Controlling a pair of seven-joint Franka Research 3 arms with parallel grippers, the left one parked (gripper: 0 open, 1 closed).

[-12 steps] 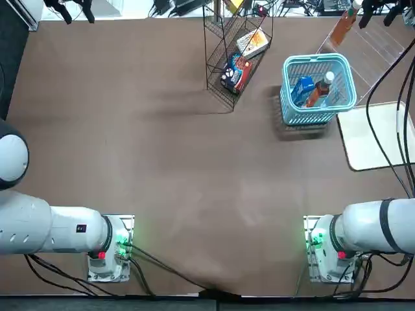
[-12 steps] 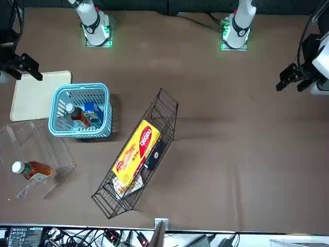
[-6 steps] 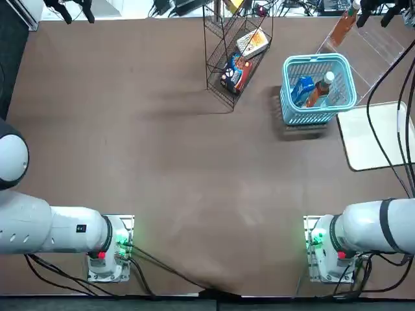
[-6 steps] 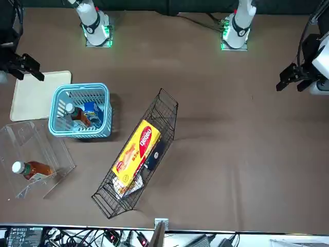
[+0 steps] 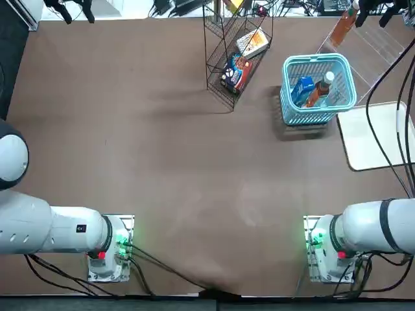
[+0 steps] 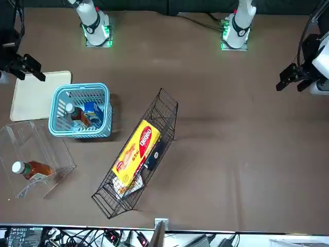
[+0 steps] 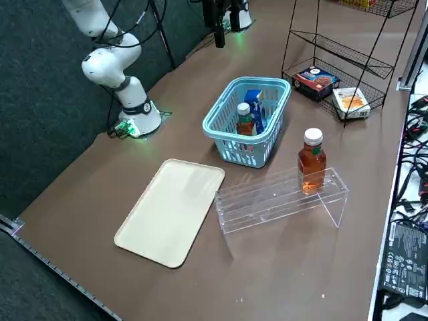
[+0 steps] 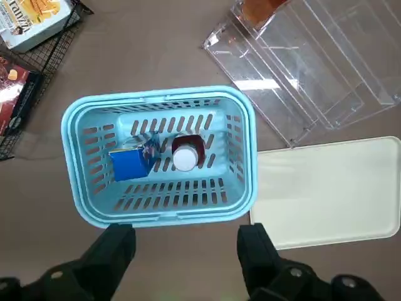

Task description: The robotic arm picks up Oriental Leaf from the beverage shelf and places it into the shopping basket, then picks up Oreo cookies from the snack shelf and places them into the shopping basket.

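Even bright overhead light; soft shadows; frames sharp.

Two tea bottles [image 7: 245, 120] [image 7: 311, 160], one basket [image 7: 221, 134], one blue pack [image 7: 254, 107], two racks [image 7: 281, 197] [image 7: 348, 60] (one clear, one wire), one tray [image 7: 170, 210].

Oreo cookies [image 8: 132, 164] & Oriental Leaf [image 8: 185, 155] in shopping basket [image 8: 160, 98], betw snack shelf [image 5: 235, 48] & beverage shelf [image 5: 379, 45].

You've got a turquoise slotted basket [image 8: 160, 110], a bright blue pack [image 8: 131, 163] and white-capped reddish-brown bottle [image 8: 185, 157] inside, black gripper [image 8: 188, 254] over brown worktop [image 5: 162, 155].
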